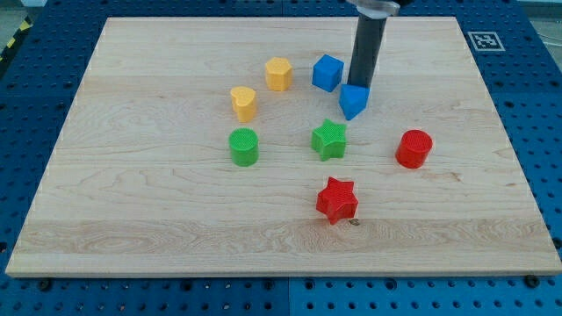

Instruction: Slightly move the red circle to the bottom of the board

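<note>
The red circle (414, 148) sits on the desk (132, 211) towards the view's right, below and to the right of my tip (358, 85), well apart from it. My tip rests at the upper edge of a blue block (354, 101) of unclear shape, touching it or just beside it, with a blue cube (327, 72) just to its left. There is no pincer on this arm, only the rod, so nothing can be said of anything being apart, together or clamped.

By my reckoning the task is not yet begun: the red circle lies mid-height on the board with nothing near it. What is left is to bring my tip round to the circle's upper side and nudge it a short way towards the view's bottom.

Below my tip stands a green star (329, 139), and further below a red star (337, 200). Off to the left are a yellow hexagon (278, 74), another yellow block (243, 103) and a green cylinder (243, 147). No containers show anywhere on the desk.
</note>
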Robot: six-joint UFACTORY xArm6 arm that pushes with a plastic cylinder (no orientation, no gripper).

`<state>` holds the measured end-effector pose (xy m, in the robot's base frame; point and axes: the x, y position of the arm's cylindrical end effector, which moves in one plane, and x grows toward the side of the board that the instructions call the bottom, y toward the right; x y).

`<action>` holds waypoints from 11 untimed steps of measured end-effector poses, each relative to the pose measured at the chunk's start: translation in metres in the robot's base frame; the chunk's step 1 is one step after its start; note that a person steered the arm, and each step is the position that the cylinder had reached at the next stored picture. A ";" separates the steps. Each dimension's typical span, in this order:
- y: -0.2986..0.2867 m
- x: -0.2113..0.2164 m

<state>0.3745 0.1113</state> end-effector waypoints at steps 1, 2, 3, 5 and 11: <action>0.022 0.015; 0.038 0.014; 0.065 0.041; 0.044 0.048; 0.026 0.121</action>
